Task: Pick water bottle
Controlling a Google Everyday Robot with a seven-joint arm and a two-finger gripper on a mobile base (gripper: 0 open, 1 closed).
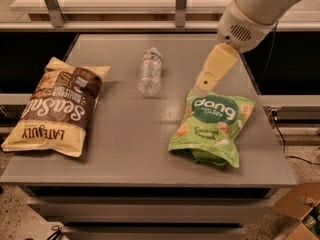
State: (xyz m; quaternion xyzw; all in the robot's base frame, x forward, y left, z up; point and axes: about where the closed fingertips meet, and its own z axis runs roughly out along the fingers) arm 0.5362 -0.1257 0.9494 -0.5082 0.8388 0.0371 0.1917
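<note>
The water bottle (150, 71) is a small clear crinkled plastic bottle with a white cap, lying on its side on the grey table (140, 139) at the back centre, cap pointing away. My gripper (206, 82) is a pale yellow piece hanging from the white arm (260, 9) that reaches in from the upper right. It hovers above the table to the right of the bottle, just over the top edge of the green bag, well apart from the bottle. It holds nothing that shows.
A green Dang snack bag (214, 128) lies at the right. A brown and cream Sea Salt chip bag (56, 105) lies at the left. A shelf with metal posts (181, 4) runs behind the table. A cardboard box (300, 211) sits on the floor at lower right.
</note>
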